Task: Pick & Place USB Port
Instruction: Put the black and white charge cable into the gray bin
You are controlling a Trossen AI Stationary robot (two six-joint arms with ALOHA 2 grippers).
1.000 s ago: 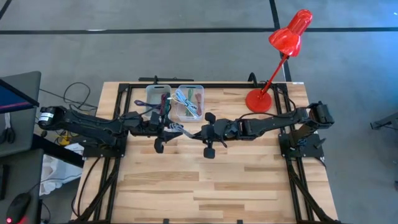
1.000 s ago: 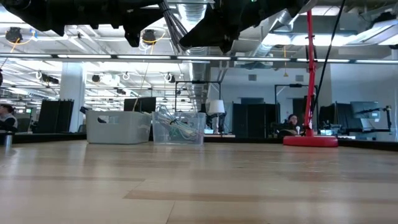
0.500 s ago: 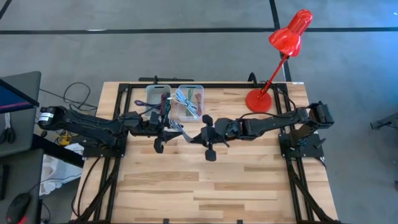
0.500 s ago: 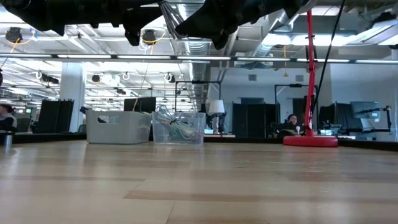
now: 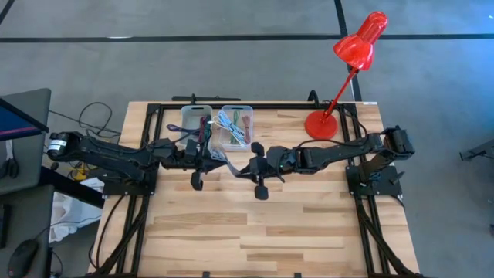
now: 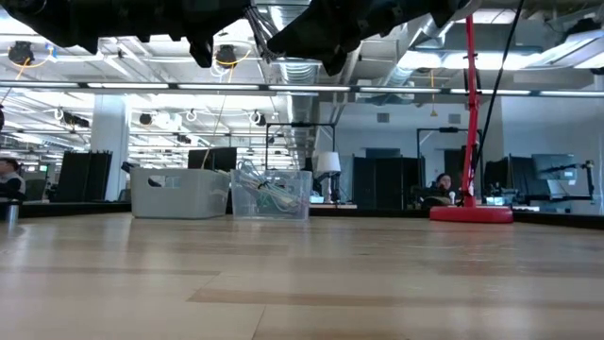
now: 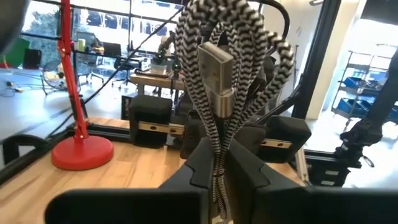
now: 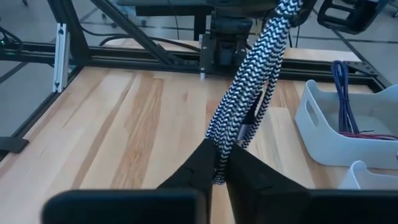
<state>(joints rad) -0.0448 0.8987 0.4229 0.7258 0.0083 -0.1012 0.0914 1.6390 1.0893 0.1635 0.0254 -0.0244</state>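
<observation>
A black-and-white braided USB cable (image 5: pixel 226 160) hangs in the air between my two grippers, above the table's middle and just in front of the bins. Its silver plug (image 7: pixel 214 67) stands among the coiled strands in the left wrist view. My left gripper (image 5: pixel 214 160) comes from the table's left and is shut on the cable. My right gripper (image 5: pixel 245 165) comes from the right and is also shut on the cable (image 8: pixel 249 74). My left gripper pinches several braided strands (image 7: pixel 217 146) between its two fingers, just below the silver plug. The fingers come about level from the table's left. The coil and plug stand up beyond the fingers, clear of the table. My right gripper pinches the bundled strands (image 8: pixel 217 146) between its two fingers, coming from the table's right and slanting slightly down. The cable runs on from the fingers toward the left arm, lifted clear of the table.
A white bin (image 5: pixel 195 120) and a clear bin (image 5: pixel 234 127) holding several cables stand at the far edge behind the grippers. A red desk lamp's base (image 5: pixel 320 123) sits at the far right. Bare wooden table (image 5: pixel 255 224) stretches toward the near edge.
My right gripper has tipped and turned a little. The left arm has kept its place. The cable stays lifted clear of the table.
</observation>
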